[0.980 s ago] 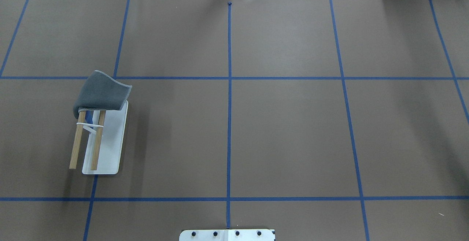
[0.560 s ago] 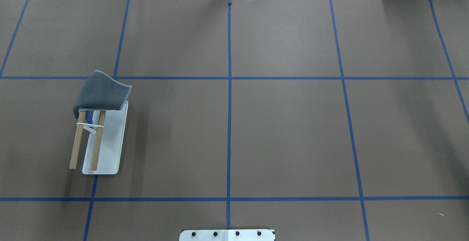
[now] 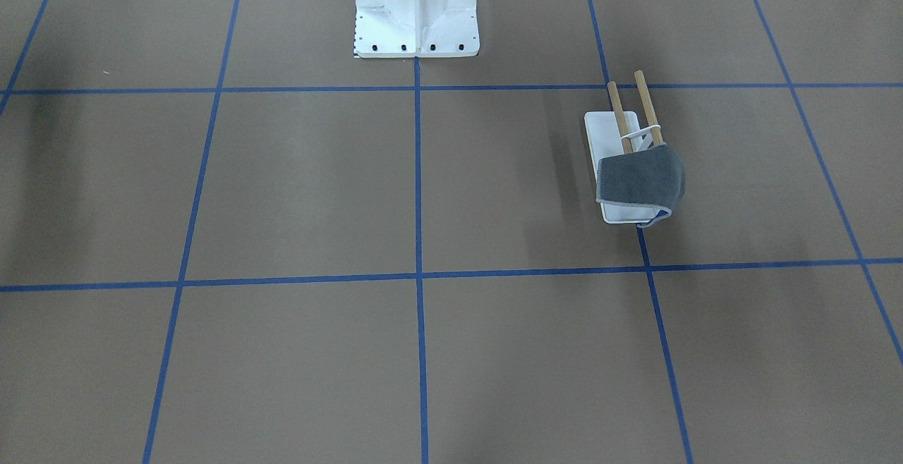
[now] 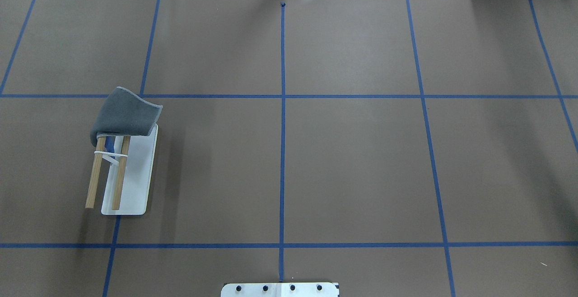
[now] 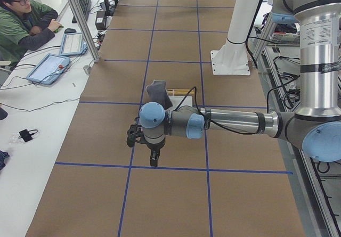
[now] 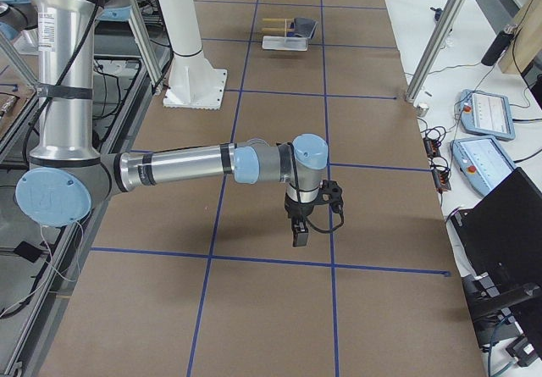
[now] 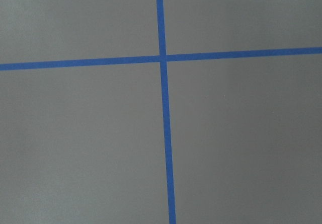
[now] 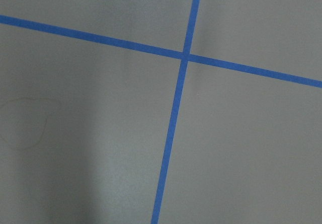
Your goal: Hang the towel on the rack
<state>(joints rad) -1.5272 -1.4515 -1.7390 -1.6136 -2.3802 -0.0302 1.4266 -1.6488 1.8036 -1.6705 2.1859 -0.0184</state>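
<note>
The dark grey towel [image 4: 125,115] is draped over the far end of the rack's two wooden dowels, on the table's left side. The rack [image 4: 135,184] stands on its white base. Both also show in the front view: the towel [image 3: 640,176] and the rack [image 3: 605,127]. My left gripper [image 5: 152,156] shows only in the left side view, hanging above the table away from the rack; I cannot tell if it is open. My right gripper [image 6: 298,229] shows only in the right side view, far from the rack [image 6: 284,43]; I cannot tell its state. Both wrist views show only bare table and blue tape.
The white bolted pedestal [image 3: 416,13] stands at the robot's side of the table. Blue tape lines grid the brown table cover. An operator [image 5: 21,18] sits at a side table with tablets [image 5: 50,66].
</note>
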